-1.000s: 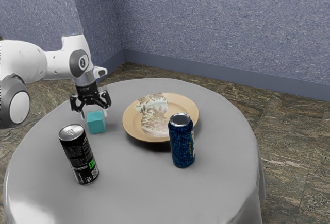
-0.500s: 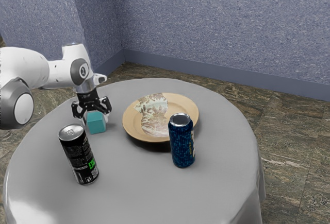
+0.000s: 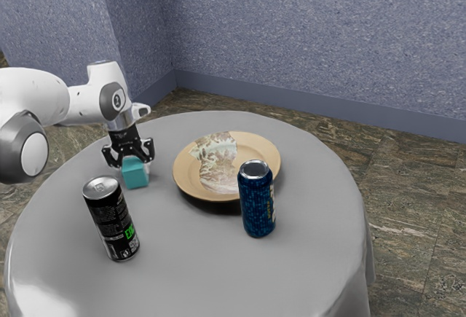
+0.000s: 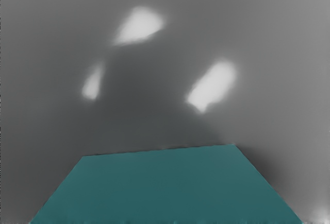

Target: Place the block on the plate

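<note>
Teal cube-shaped block [image 3: 135, 176], down on the grey cloth-covered surface [image 3: 189, 259], and the black gripper [image 3: 135, 170] is right over it!
Jaws set low about the block, but whether they've closed on it I can't tell from where I'm standing. Looks light and stiff to me, nothing fragile, maybe a touch slick on those smooth faces; two opposite sides, taken square and low, would be the hold. Now the room: toward the exterior view's right it's a short, open run to the round tan plate [image 3: 260, 150], though its raised rim asks for a lift first. Mind the tall black can [image 3: 113, 221] near the block, and the blue can [image 3: 257, 204] beside the plate; swing wide and either could topple.
</note>
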